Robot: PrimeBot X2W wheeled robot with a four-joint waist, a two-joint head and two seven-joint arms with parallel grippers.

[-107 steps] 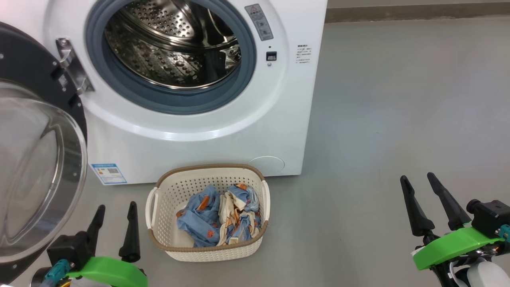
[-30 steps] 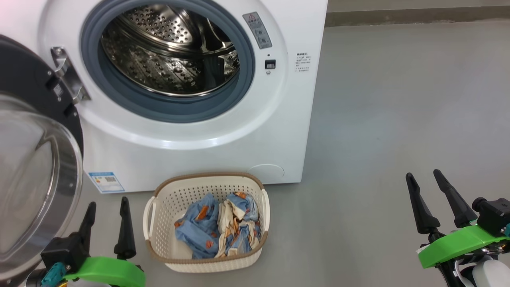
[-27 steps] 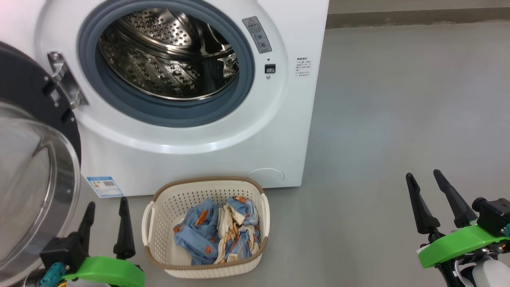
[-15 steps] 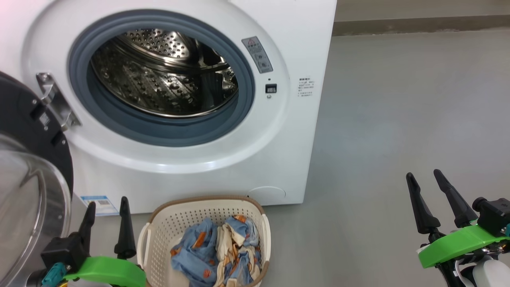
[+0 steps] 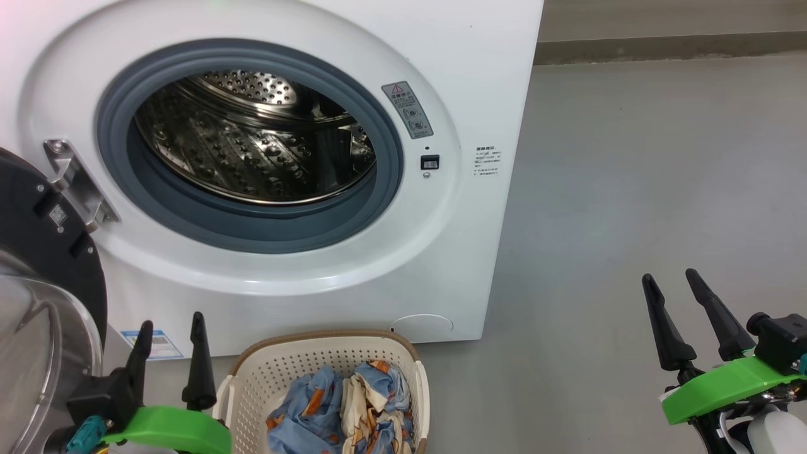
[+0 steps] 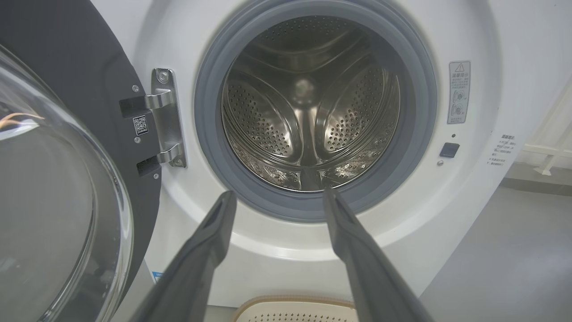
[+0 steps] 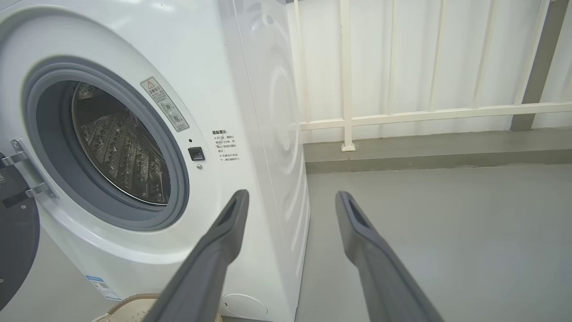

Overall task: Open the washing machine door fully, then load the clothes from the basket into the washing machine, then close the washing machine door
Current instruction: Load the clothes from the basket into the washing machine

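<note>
The washing machine door (image 5: 44, 302) is seen swung out to the left of the washing machine (image 5: 284, 280), carried on its steel hinge (image 5: 75, 186), with its inner face and bulging glass bowl turned toward the head camera. It appears to be fully open, though its outer edge is cut off by the frame. The perforated steel drum (image 5: 252, 151) is exposed inside the grey gasket (image 5: 252, 236).

The basket (image 5: 328, 362) is set on the grey floor (image 5: 630, 189) just in front of the machine, below the drum opening. The clothes (image 5: 340, 410), of light blue and cream fabric, are bunched inside it.

The left gripper (image 5: 171, 320) is held low between the door and the basket, just beside the basket's left handle. Its two dark fingers are spread apart with nothing between them. In the left wrist view they are pointed at the lower edge of the gasket.

The right gripper (image 5: 669, 275) is held well apart to the right, over the floor, its jaws likewise parted and empty. A blue label (image 5: 154, 343) is seen at the machine's lower left corner.
</note>
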